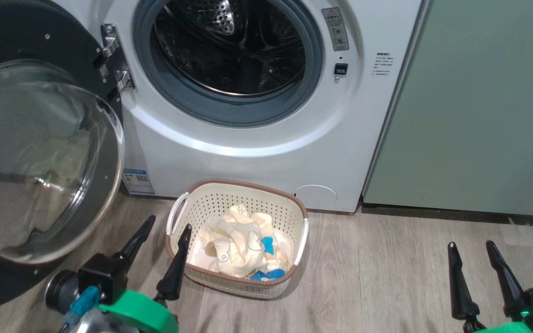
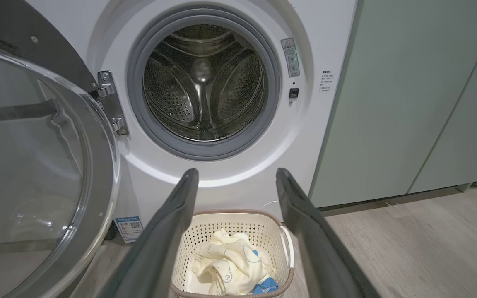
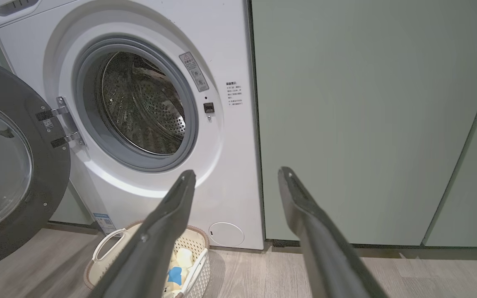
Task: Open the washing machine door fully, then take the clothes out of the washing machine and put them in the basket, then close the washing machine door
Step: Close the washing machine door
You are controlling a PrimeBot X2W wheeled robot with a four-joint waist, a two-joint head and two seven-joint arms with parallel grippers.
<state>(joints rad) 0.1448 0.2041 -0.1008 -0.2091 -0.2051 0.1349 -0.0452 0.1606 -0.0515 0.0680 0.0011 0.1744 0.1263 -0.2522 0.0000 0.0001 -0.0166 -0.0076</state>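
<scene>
Cream clothes [image 1: 241, 249] lie in the basket [image 1: 243, 183] ahead of the left gripper [image 1: 169, 222] — it and the right gripper [image 1: 470, 243] gape empty, unloading apparently done — washing machine door [image 1: 40, 162] stands open to its left.

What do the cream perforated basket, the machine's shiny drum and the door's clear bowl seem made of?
Cream perforated basket: likely moulded plastic, matte, with even holes.
Shiny drum: probably stainless steel; mirror-like reflections.
Door's clear bowl: glass or clear plastic, glossy, see-through with highlights.
</scene>
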